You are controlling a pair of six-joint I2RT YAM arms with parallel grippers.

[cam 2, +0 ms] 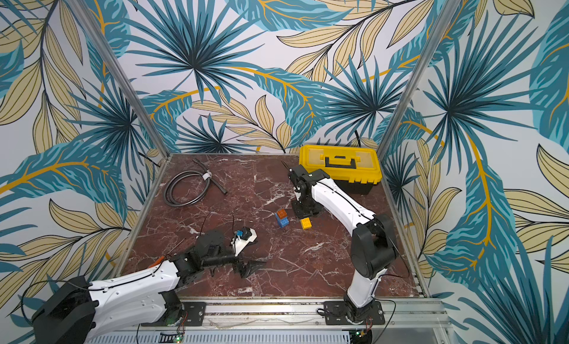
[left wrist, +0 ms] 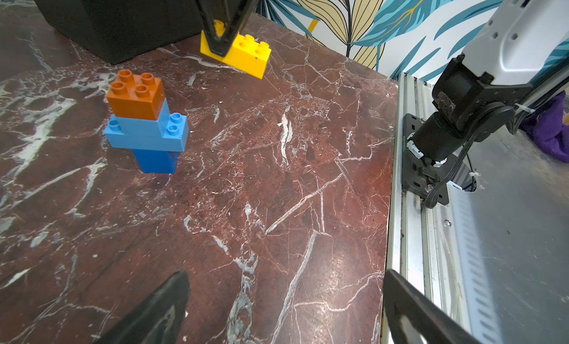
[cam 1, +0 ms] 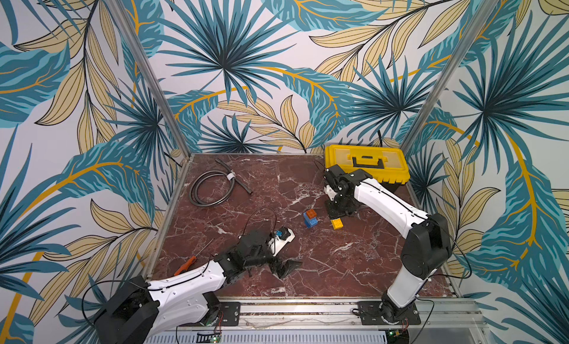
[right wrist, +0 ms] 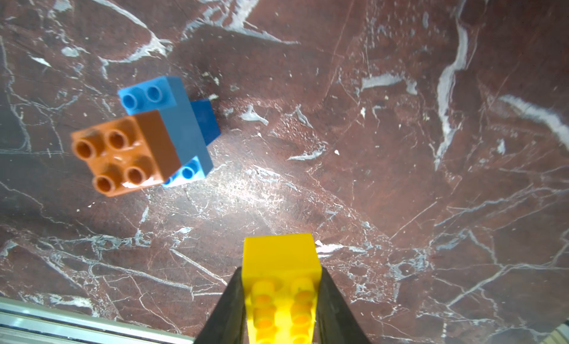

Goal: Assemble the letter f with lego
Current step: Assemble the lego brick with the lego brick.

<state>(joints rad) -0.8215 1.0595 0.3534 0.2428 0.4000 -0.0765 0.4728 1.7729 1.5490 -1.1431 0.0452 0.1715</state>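
Two robot grippers over a marble tabletop, one holding the last lego brick.
Furthest left, the left gripper [cam 1: 289, 265] lies low on the red marble tabletop [cam 1: 354, 265], jaws spread wide with nothing between them. Ahead of it stands the unfinished letter f [left wrist: 147, 126]: a dark blue square base, a long pale blue crossbar, a pale blue square, and an orange square brick [left wrist: 135, 94] on top. Just right of that stack, the right gripper [right wrist: 281, 284] is clamped across the sides of the long yellow studded plastic brick [left wrist: 246, 49], pinching one end, with the brick tilted. The brick looks light, rigid and smooth, and an end grip leaves its free half clear for pressing down. Behind the right gripper sits a yellow plastic toolbox [cam 1: 338, 156], lid closed, contents hidden.
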